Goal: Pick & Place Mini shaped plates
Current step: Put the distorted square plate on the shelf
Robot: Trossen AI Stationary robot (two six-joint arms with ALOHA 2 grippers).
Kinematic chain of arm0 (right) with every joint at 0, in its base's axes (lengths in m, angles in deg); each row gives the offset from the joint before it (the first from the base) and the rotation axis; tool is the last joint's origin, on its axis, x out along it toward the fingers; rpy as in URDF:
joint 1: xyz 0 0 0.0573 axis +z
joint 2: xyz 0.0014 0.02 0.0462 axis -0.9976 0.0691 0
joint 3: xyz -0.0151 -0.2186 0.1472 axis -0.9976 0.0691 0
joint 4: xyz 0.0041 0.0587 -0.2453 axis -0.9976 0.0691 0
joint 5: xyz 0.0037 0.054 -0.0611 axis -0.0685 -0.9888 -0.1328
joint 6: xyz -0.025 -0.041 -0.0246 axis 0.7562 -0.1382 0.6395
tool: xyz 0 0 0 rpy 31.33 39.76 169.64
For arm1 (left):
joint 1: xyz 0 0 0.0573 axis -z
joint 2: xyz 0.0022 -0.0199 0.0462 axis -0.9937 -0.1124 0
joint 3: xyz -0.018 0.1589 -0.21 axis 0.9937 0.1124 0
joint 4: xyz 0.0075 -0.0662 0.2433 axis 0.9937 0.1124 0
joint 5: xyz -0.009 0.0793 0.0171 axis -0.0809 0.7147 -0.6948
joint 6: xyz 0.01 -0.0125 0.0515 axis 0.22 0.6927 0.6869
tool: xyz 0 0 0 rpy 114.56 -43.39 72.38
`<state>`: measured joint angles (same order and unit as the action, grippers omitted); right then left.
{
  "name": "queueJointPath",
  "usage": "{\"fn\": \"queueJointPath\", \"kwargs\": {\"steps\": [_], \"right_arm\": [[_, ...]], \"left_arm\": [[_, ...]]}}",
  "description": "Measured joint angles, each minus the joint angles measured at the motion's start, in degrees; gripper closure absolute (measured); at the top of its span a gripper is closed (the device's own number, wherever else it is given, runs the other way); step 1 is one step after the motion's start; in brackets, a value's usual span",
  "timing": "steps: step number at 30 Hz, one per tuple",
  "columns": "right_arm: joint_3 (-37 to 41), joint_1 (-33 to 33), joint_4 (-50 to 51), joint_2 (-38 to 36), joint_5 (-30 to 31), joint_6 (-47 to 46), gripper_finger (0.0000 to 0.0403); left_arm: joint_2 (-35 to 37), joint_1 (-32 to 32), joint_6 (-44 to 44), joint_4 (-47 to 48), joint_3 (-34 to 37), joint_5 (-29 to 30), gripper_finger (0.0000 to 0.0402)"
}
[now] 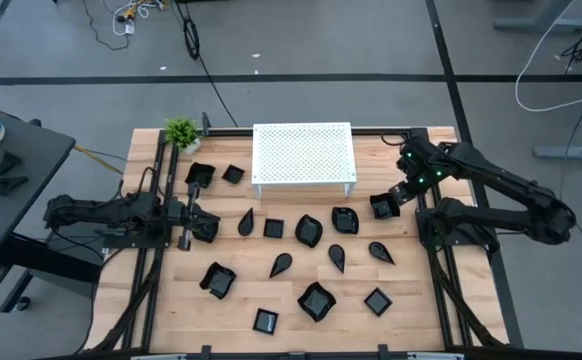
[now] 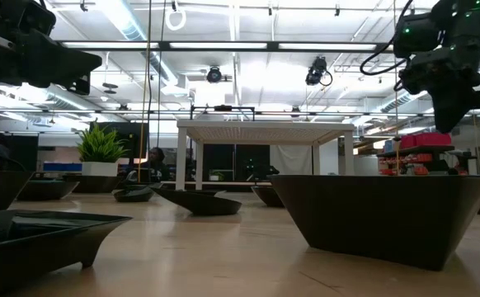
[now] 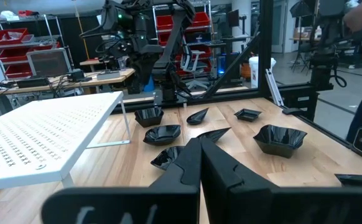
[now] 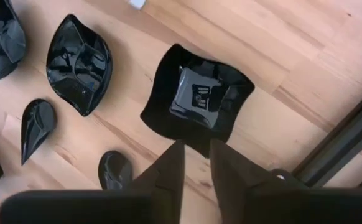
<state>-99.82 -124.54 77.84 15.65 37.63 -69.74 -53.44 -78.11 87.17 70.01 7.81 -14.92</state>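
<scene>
Several small glossy black plates lie scattered on the wooden table [image 1: 171, 300], such as a leaf-shaped one [image 1: 309, 230] and a wavy one [image 1: 316, 300]. A square plate [image 4: 196, 93] rests flat on the wood near the table's right edge. My right gripper [image 4: 196, 155] hangs above this plate's far right edge, pointing steeply down, with a narrow gap between its fingers and nothing in it. The low view shows it [image 2: 450, 115] well above the table. My left gripper [image 3: 200, 155] waits shut and level at the table's left side [image 1: 209, 228].
A white perforated stand [image 1: 303, 153] takes up the far middle of the table, with a small green plant [image 1: 181, 131] at the far left corner. Black frame rails run along both side edges. Two more plates [image 1: 200, 174] sit between the plant and the stand.
</scene>
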Motion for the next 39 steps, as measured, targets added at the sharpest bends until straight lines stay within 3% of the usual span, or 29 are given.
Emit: {"fn": "queueJointPath", "kwargs": {"steps": [5, 14, 29, 39], "right_arm": [[0.0, 0.0, -1.54, 1.3, 2.42, -3.79, 0.0262], [0.08, 0.0, -2.02, 1.76, 2.71, -1.03, 0.0212], [8.65, 0.0, -7.3, 1.76, 2.31, -5.13, 0.0201], [12.78, -0.02, -12.85, 1.76, 5.38, -10.01, 0.0202]], "left_arm": [[0.0, 0.0, 0.0, 0.0, -0.02, 0.0, 0.0399], [0.0, 0.02, 0.0, 0.0, 0.0, 0.0, 0.0399], [0.0, 0.0, 0.0, 0.0, -0.02, 0.0, 0.0399], [-0.01, 0.0, 0.0, 0.0, -0.01, 0.01, 0.0399]]}}
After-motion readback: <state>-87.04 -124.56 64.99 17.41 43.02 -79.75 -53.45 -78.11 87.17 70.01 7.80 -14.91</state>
